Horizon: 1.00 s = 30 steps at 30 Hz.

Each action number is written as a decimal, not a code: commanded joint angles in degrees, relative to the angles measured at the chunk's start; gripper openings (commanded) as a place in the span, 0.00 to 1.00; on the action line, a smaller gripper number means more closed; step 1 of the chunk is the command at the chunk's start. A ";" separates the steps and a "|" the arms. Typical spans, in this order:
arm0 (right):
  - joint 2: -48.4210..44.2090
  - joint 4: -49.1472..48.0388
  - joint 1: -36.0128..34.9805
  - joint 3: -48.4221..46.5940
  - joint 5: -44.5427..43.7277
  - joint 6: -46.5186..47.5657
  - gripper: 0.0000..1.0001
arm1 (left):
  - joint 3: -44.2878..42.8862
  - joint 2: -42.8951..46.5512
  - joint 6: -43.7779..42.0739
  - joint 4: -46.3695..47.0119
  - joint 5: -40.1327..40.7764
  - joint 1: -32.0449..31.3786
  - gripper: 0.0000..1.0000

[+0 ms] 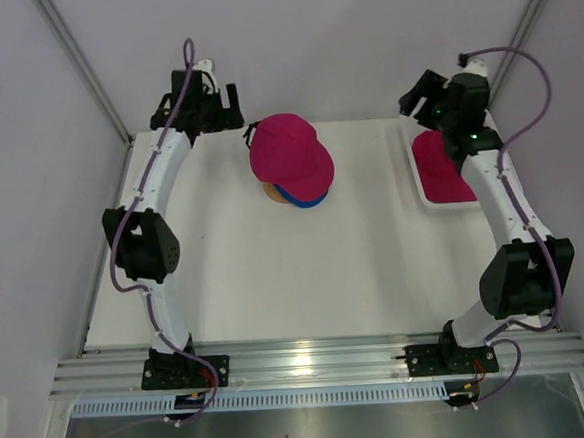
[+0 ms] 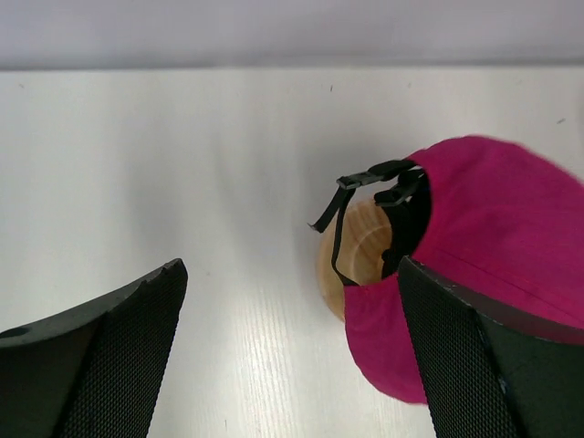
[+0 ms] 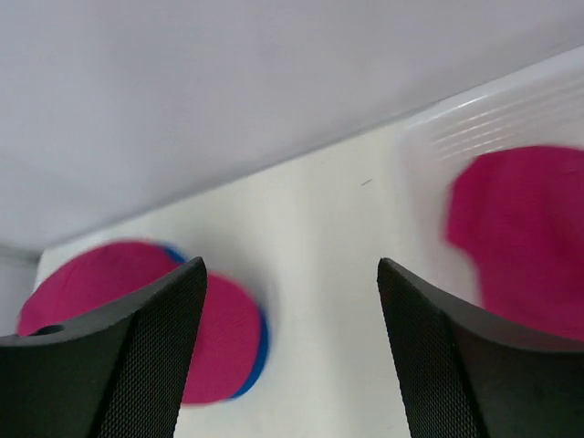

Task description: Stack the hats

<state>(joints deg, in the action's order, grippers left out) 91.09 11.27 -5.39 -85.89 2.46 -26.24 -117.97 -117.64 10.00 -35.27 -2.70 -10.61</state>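
- Two arms, jaws on both spread wide and empty: left gripper [image 2: 290,274] at upper left of the top view, right gripper [image 3: 292,269] at upper right.
- One white basket [image 1: 443,205] at right, holding the basket pink hat [image 1: 439,164].
- Three hats: the top pink hat [image 1: 287,154], upper centre, covers the blue hat [image 1: 306,200].
- Only the left wrist view shows the wooden stand [image 2: 360,246] and the black strap [image 2: 365,182] clearly.
- White table [image 1: 276,280], pale walls [image 1: 309,37].

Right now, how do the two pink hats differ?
The stacked pink hat sits on a blue hat over the wooden stand; the other pink hat lies alone in the white basket. The stacked one shows a black strap; the other's is out of sight. Both are magenta.
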 commanded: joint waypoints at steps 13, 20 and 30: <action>10.15 9.22 18.30 1.07 -9.05 3.92 0.78 | 7.22 21.22 1.34 2.92 -10.31 5.87 1.00; 17.01 6.58 19.01 0.63 -11.85 4.62 0.77 | 15.49 25.88 1.60 5.12 -11.36 5.87 1.00; 26.24 1.49 21.64 -3.50 -10.37 5.32 0.50 | 22.96 32.83 2.74 7.76 -14.53 5.95 1.00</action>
<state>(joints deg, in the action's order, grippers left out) 115.09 16.36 15.07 -86.50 -7.49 -21.37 -94.70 -89.32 12.05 -30.55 -15.62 -4.49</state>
